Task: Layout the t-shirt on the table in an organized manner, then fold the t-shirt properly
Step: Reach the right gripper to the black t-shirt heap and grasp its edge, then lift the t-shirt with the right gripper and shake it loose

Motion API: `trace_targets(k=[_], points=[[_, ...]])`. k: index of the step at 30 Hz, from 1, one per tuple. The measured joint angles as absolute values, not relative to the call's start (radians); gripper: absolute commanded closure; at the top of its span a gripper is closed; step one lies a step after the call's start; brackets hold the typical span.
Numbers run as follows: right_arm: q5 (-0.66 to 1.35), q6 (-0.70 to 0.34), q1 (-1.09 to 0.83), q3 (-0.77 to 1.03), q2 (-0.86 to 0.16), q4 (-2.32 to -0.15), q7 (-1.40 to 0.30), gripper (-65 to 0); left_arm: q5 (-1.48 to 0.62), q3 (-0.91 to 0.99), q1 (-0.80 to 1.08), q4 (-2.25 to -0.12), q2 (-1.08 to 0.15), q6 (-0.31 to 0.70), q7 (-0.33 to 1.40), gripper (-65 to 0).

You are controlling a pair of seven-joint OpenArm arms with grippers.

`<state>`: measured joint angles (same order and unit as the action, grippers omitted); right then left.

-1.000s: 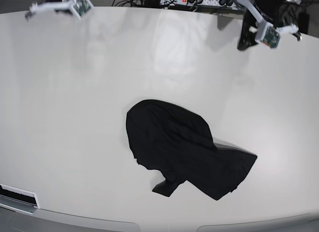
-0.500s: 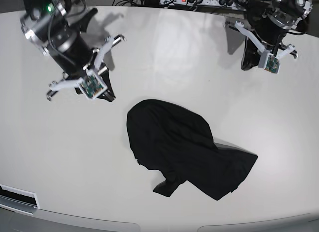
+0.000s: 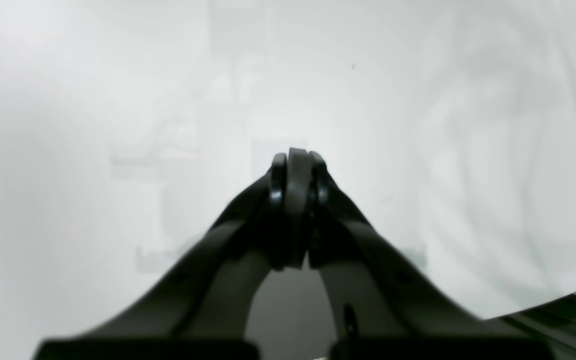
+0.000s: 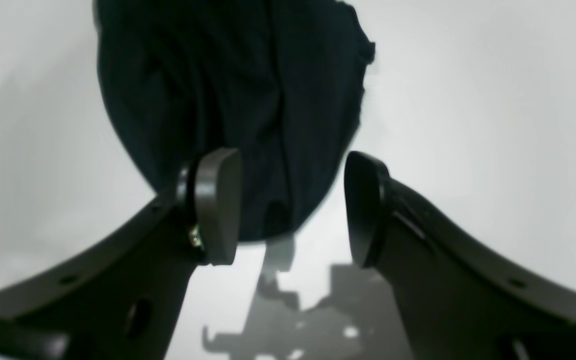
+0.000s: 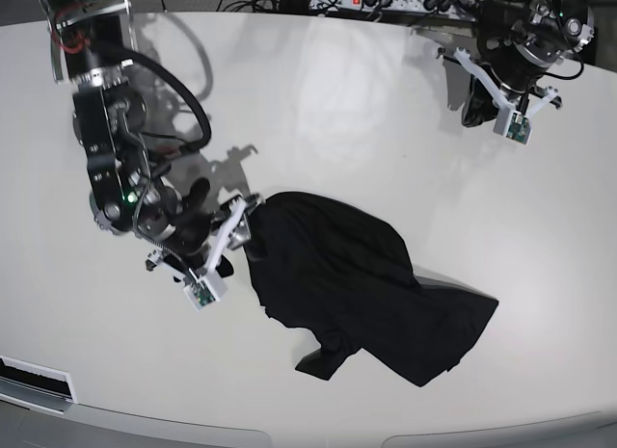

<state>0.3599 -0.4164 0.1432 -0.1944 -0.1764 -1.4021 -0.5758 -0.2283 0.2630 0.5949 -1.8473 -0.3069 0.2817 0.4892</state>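
The black t-shirt (image 5: 357,284) lies crumpled in a rounded heap on the white table (image 5: 318,111), right of centre toward the front. My right gripper (image 5: 239,238) hangs at the shirt's left edge. In the right wrist view this gripper (image 4: 290,205) is open, its pads (image 4: 218,205) apart just above the near rim of the t-shirt (image 4: 228,90), with nothing between them. My left gripper (image 5: 472,109) hovers over bare table at the far right back. The left wrist view shows it (image 3: 295,162) shut and empty over the table (image 3: 118,100).
A power strip (image 5: 371,0) and cables run along the table's back edge. A slotted fitting (image 5: 34,381) sits at the front left edge. The table's edge (image 3: 558,300) shows at the lower right of the left wrist view.
The right arm has swept from the back left down to the shirt's left edge, and its jaws have opened. The left arm has come down at the far right.
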Motion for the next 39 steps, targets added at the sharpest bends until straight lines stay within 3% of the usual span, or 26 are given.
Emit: trace_targets(k=[4, 15, 17, 20, 22, 23, 27, 32, 37, 39], points=[[0.361, -0.414, 0.253, -0.194, -0.123, -1.223, -0.578, -34.7, -0.229, 0.263, 0.595, -1.847, -0.308, 0.282, 0.489, 0.0], [0.291, -0.201, 0.371, -0.193, -0.044, -0.865, -0.485, -34.7, -0.289, 0.262, 0.584, -1.847, -0.389, 0.323, 0.482, 0.0], [0.288, -0.202, 0.372, -0.193, -0.039, -0.846, -0.468, -33.9, -0.289, 0.262, 0.584, -1.847, -0.405, 0.323, 0.482, 0.0], [0.288, -0.272, 0.373, -0.192, -0.033, -0.836, -0.468, -22.9, -0.289, 0.262, 0.581, -1.847, -0.413, 0.323, 0.482, 0.0], [0.287, -0.286, 0.367, -0.192, -0.021, -0.836, -0.469, -5.6, -0.319, 0.262, 0.579, -1.847, -0.413, 0.323, 0.482, 0.0], [0.276, -0.292, 0.366, -0.192, -0.014, -0.836, -0.468, 0.0, -0.324, 0.262, 0.579, -1.847, -0.413, 0.323, 0.482, 0.0], [0.262, -0.387, 0.366, -0.192, -0.012, -0.841, -0.471, 0.0, -0.333, 0.262, 0.567, -1.847, -0.414, 0.35, 0.483, 0.0], [0.278, -0.442, 0.333, -0.192, -0.016, -1.002, -0.656, 0.0, -0.334, 0.262, 0.556, -1.848, -0.426, 0.401, 0.482, 0.0], [0.285, -0.448, 0.164, -0.192, -0.019, -1.407, -0.707, 0.0, -0.333, 0.262, 0.556, -1.848, -0.436, 0.399, 0.482, 0.0], [0.285, -0.495, 0.078, -0.192, -0.019, -1.577, -0.72, 0.0, -0.333, 0.262, 0.553, -1.848, -0.436, 0.402, 0.482, 0.0]])
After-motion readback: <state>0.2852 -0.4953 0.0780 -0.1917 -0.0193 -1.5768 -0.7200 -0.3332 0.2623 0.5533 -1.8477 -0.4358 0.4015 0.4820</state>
